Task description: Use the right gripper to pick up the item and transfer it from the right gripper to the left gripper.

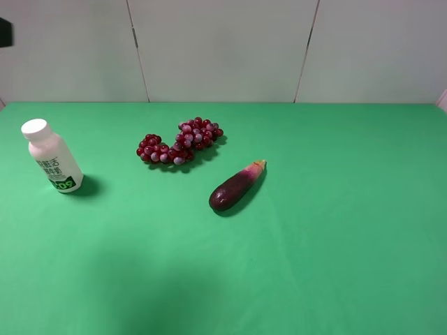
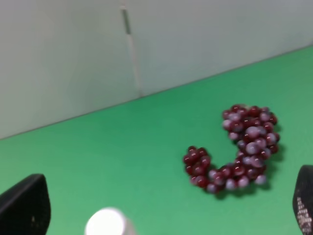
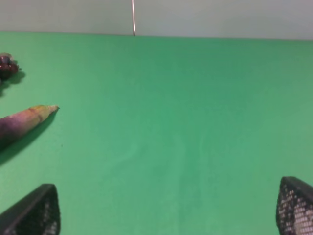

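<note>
The item, a white bottle (image 1: 52,157) with a round white cap and a green label, stands upright at the table's left side. Only a bit of the left gripper shows at the top left edge of the exterior high view. In the left wrist view the left gripper (image 2: 164,208) is open, its black fingertips (image 2: 24,205) at the picture's two edges; the bottle's cap (image 2: 108,223) shows blurred between them, apart from both. In its own wrist view the right gripper (image 3: 164,210) is open over bare green cloth, nothing between its fingertips (image 3: 294,205). The bottle is out of that view.
A red grape bunch (image 1: 180,142) lies near the table's middle, also visible in the left wrist view (image 2: 234,149). A dark purple eggplant (image 1: 237,185) lies to its right; its tip (image 3: 29,117) shows in the right wrist view. A grey panelled wall (image 1: 223,49) backs the table.
</note>
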`<action>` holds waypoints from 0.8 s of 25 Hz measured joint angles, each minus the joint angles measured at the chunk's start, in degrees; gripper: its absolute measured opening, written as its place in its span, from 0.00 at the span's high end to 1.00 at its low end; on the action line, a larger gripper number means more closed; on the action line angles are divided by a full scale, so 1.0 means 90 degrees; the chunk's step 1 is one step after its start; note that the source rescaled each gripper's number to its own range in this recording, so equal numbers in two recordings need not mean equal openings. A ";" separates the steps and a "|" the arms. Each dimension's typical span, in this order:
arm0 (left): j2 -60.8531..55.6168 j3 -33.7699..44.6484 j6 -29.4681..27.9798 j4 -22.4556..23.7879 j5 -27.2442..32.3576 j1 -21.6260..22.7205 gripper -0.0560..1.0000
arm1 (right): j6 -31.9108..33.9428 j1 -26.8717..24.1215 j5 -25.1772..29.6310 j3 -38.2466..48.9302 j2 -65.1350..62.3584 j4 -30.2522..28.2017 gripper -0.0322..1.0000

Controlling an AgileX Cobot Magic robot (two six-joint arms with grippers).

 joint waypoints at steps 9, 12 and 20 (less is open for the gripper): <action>-0.1645 -0.0005 -0.1407 0.1330 0.1669 0.0380 0.00 | 0.0000 0.0000 0.0000 0.0000 0.0000 0.0000 0.11; -0.2155 -0.0005 -0.1723 0.1568 0.2266 0.0380 0.00 | 0.0000 0.0000 0.0000 0.0000 0.0000 0.0000 0.11; -0.3916 0.0232 -0.2119 0.1780 0.3772 0.0380 0.00 | 0.0000 0.0000 0.0000 0.0000 0.0000 0.0000 0.11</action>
